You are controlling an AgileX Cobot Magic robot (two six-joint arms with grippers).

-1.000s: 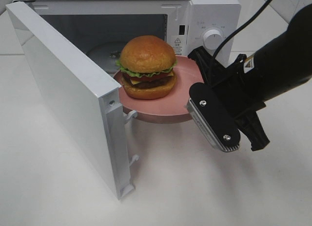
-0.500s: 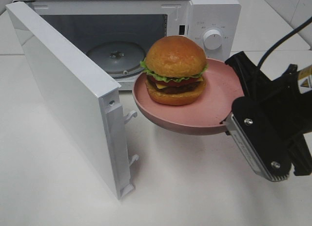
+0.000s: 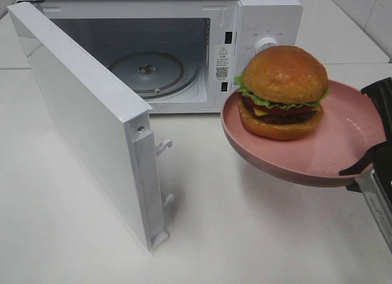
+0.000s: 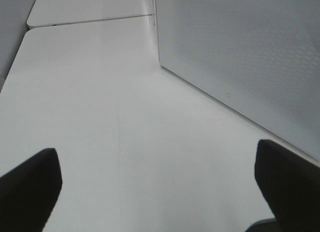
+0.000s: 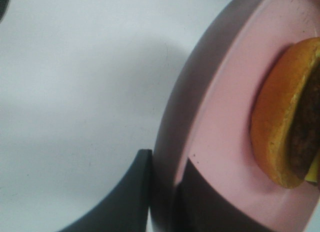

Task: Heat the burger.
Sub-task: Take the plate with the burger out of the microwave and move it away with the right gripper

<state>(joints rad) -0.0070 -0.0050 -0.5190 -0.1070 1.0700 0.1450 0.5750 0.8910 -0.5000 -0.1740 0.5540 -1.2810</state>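
Observation:
The burger (image 3: 282, 91), with a glossy bun, lettuce, tomato and cheese, sits on a pink plate (image 3: 318, 161) held in the air to the right of the microwave's open front. My right gripper (image 3: 365, 164) is shut on the plate's right rim, at the frame's edge. In the right wrist view the gripper (image 5: 162, 192) pinches the plate's rim (image 5: 210, 117), one finger on each side, and the burger (image 5: 280, 122) lies beyond. My left gripper (image 4: 157, 192) is open above bare table, beside the microwave door (image 4: 240, 57). It is out of the high view.
The white microwave (image 3: 263, 14) stands at the back with its door (image 3: 86, 112) swung wide open to the left. Its glass turntable (image 3: 147, 70) shows inside with nothing on it. White tabletop (image 3: 233, 235) lies in front.
My right gripper has carried the plate and burger to the right, from the microwave's opening to in front of its control panel. The left gripper has not changed.

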